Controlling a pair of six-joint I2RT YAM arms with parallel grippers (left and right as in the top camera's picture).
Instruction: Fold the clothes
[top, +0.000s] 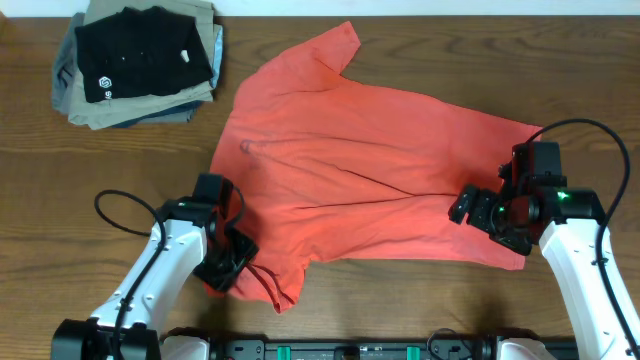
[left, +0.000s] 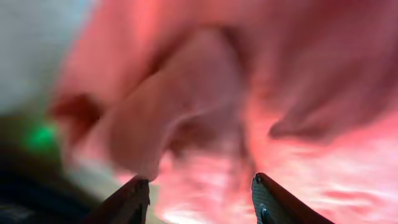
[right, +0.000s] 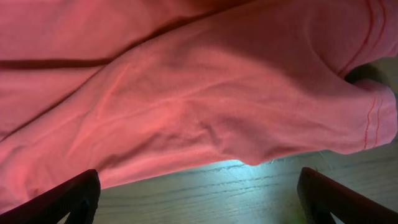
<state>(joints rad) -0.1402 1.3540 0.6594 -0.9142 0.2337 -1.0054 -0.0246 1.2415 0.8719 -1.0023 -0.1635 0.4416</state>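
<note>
Coral-red T-shirt (top: 370, 170) is lying spread out; right gripper (right: 199, 180) is hovering wide apart at its hem; left gripper (left: 199, 182) at its sleeve, view blurred, grip cannot be told.

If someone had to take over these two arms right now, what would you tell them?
Left gripper: down on the T-shirt at its near sleeve, where the cloth is bunched; the view is too blurred to say if it grips.
Right gripper: open, at the shirt's right edge, holding nothing.
T-shirt: spread out on the table, wrinkled.
Done: no fold made yet.
Left: all the folding.
A folded stack sits at the far left corner.
</note>
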